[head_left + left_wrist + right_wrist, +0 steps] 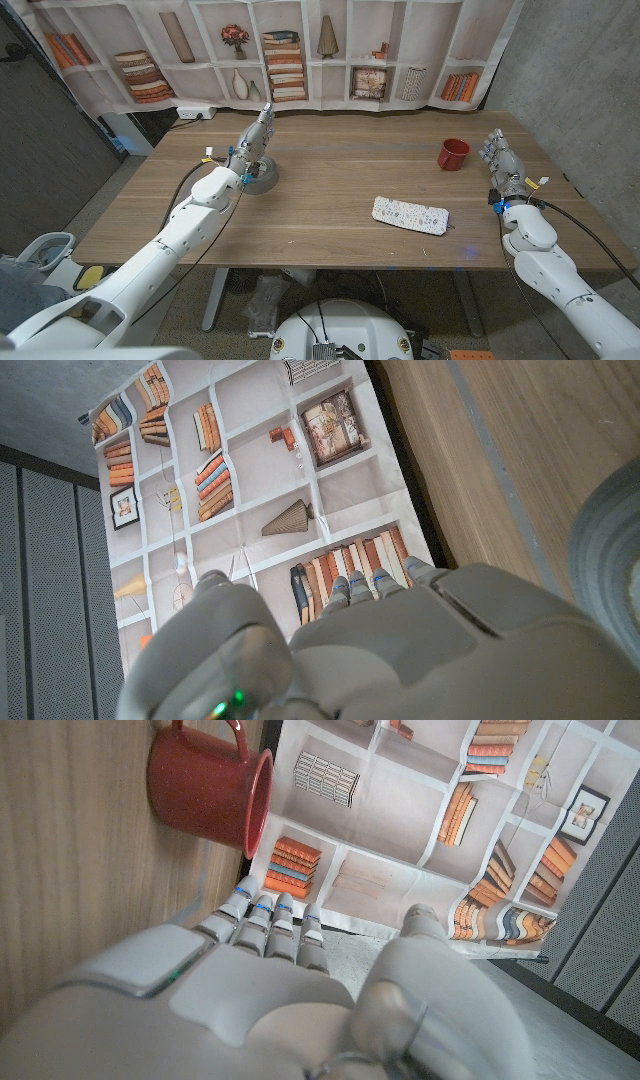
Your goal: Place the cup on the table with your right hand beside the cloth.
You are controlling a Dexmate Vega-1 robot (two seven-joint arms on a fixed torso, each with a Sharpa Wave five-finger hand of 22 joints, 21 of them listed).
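Wooden bench (330,190) seen from the head camera, with a printed bookshelf backdrop (290,50) hanging along its far edge. The patterned cloth (410,214) lies right of centre near the front edge, its long axis running across the bench with a slight tilt. The red cup (453,154) stands upright on the bench beyond the cloth and to its right, apart from it and not yet beside it; in the right wrist view the cup (208,785) shows its handle and open rim. A grey round object (262,176) sits on the left half of the bench, too small to identify. The right robot hand (499,155) stands just to the right of the cup, near it but apart, holding nothing; its fingers (268,920) reach toward the cup, and they appear extended rather than closed, though the wrist view shows only their backs. The left robot hand (256,135) is raised over the grey object, well apart from the cup, and its fingers are extended and open. The governing relation: the cup lies directly to the left of the right robot hand, which is much the nearer one, so a short sideways reach should meet it, followed by a carry toward the front of the bench to the cloth.
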